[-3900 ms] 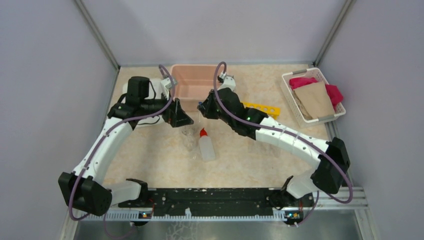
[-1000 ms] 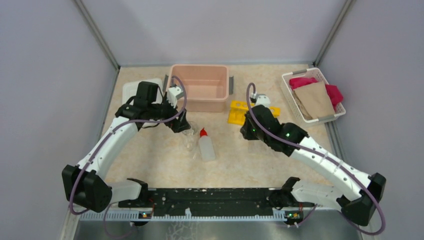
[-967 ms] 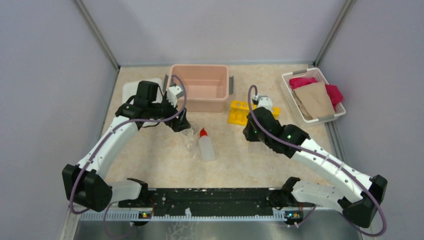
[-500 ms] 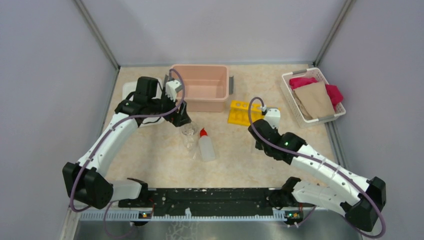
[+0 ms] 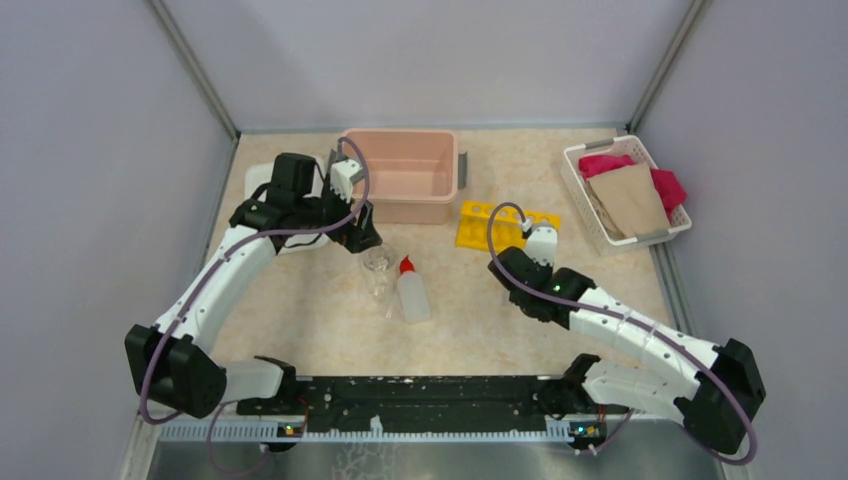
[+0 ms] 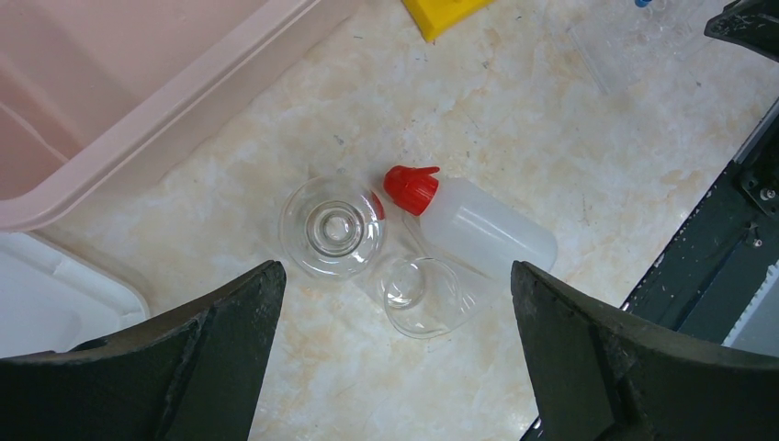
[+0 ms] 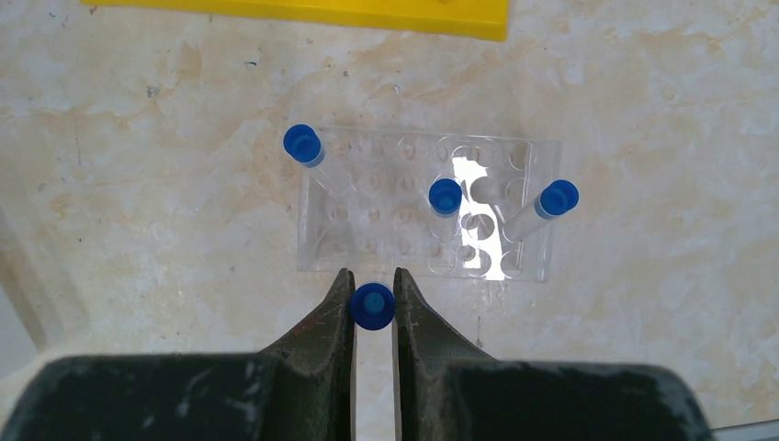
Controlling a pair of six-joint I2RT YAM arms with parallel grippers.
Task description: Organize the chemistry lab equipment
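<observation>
Your right gripper (image 7: 372,283) has come over from in front of the pink tub, pinching a blue-capped tube (image 7: 372,307) at the near edge of the clear rack (image 7: 386,184); lower off-centre and you may miss a hole.

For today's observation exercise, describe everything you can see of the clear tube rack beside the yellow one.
The clear tube rack is a see-through, plastic-looking rectangular block with rows of round holes, lying flat on the marbled table, apart from the yellow rack. Three blue-capped tubes stand in it: one at a left corner, one near the middle, one tilted at the right end. The right tool holds a fourth tube by its near edge.
</observation>
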